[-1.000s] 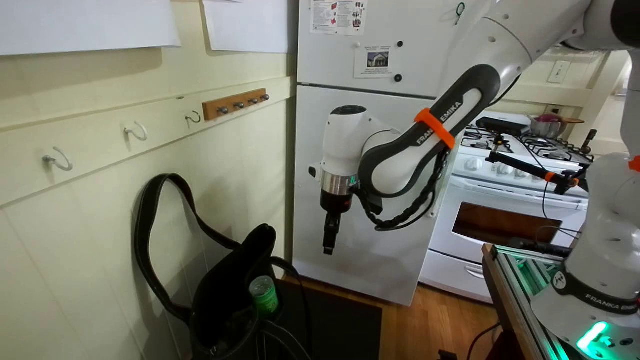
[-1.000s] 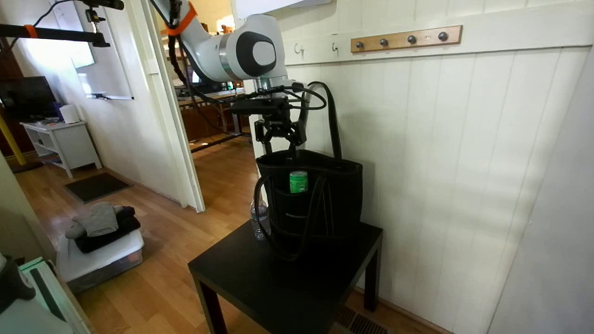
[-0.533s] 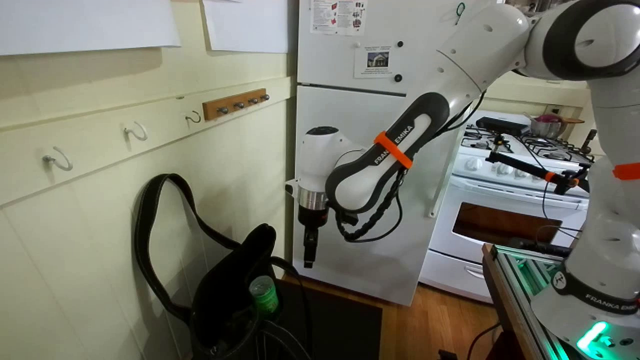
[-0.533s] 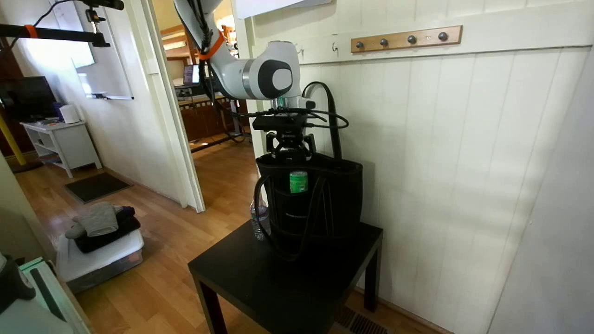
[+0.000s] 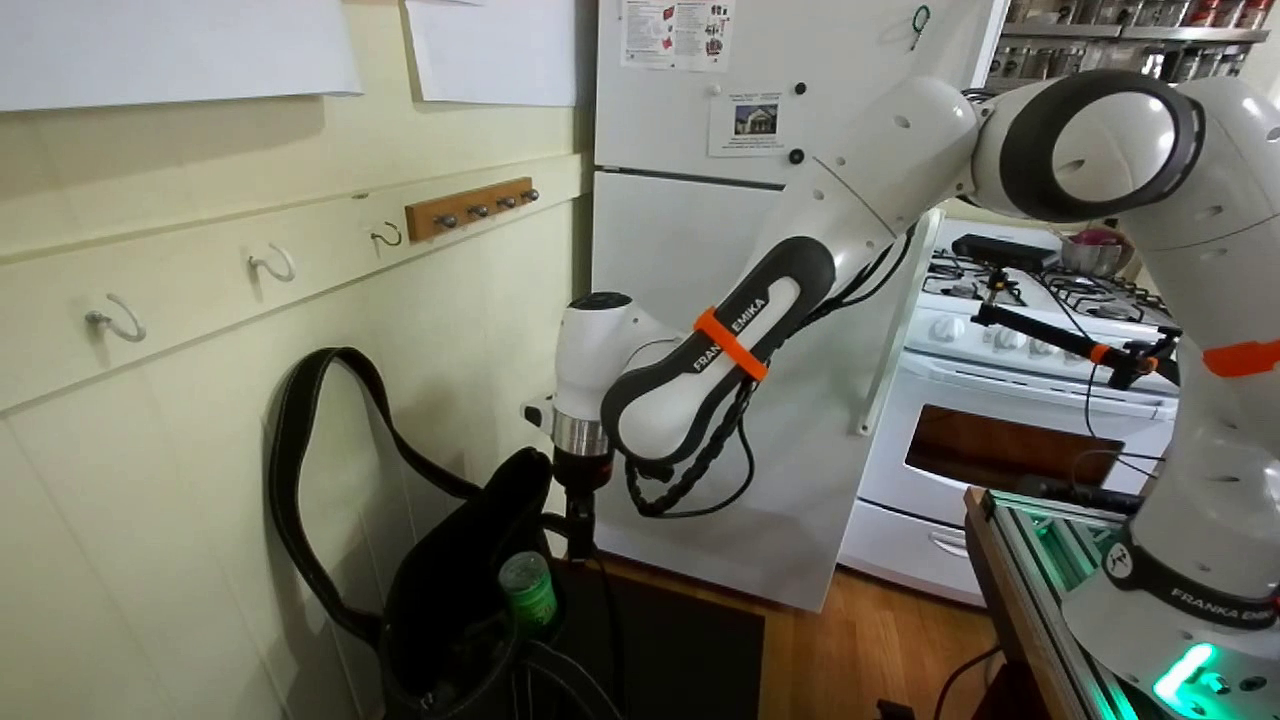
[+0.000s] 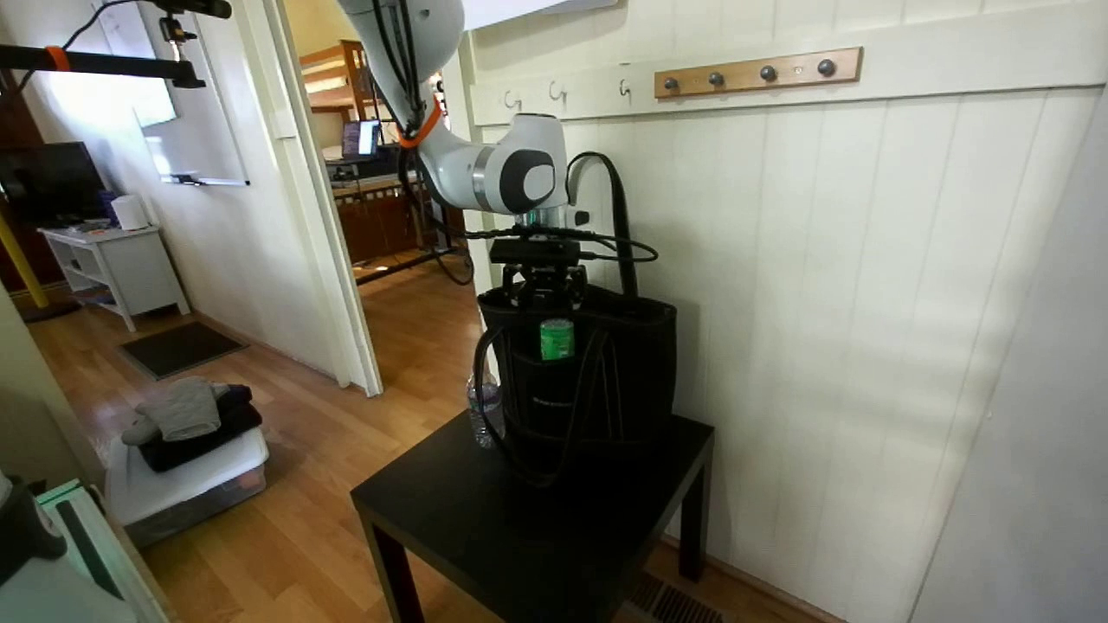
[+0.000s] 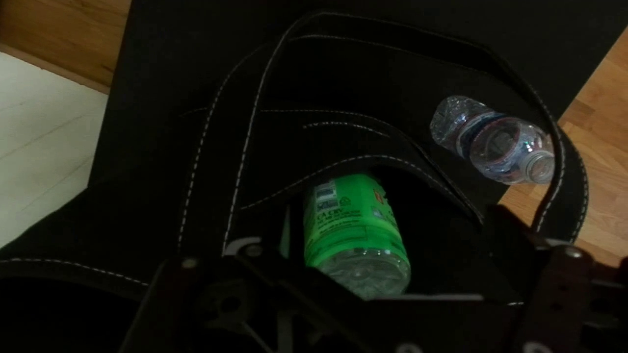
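A black tote bag (image 6: pixel 640 372) stands on a low black table (image 6: pixel 519 536). From its outer pocket pokes a green-labelled bottle (image 7: pixel 355 220), its clear base turned up; it also shows in both exterior views (image 5: pixel 528 592) (image 6: pixel 557 339). My gripper (image 5: pixel 580 545) points down just beside that bottle, at the bag's pocket side. In the wrist view my gripper (image 7: pixel 397 228) is open, its jaws well apart with the bottle's end seen between them. The bottle is not gripped. Dark fingers against dark cloth make their tips hard to make out; whether they touch the bag I cannot tell.
A clear plastic bottle (image 7: pixel 495 142) is on the table beside the bag, near a looping handle (image 7: pixel 549 122). The tall strap (image 5: pixel 290 480) rises along the wall. Hooks (image 5: pixel 270 262) and a wooden peg rail (image 6: pixel 762 73) are above. A fridge (image 5: pixel 700 300) stands behind the arm.
My gripper has come down and closer to the bag and the green-labelled bottle, its jaws staying open. Bag, bottles and table have not moved.
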Available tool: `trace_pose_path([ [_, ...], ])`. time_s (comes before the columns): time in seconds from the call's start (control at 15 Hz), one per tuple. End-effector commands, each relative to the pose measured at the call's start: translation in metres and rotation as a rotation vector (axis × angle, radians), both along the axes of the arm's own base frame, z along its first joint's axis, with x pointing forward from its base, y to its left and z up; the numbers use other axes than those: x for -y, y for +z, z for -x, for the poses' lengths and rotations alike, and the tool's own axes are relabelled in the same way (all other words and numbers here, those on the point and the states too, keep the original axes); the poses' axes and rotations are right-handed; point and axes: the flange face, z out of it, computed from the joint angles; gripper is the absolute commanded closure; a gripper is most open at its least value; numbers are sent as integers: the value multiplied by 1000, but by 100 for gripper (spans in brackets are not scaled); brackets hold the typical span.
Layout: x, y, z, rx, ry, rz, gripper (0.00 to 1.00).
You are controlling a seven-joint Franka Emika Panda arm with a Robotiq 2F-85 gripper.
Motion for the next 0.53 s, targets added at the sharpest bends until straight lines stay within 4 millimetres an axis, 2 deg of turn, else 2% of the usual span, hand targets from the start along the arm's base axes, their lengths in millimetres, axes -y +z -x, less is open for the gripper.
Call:
trace_pose_path([
  [0.0,-2,-19,-17,19,13,-35,0],
  [0.47,-14,-40,-29,108,-29,-91,0],
])
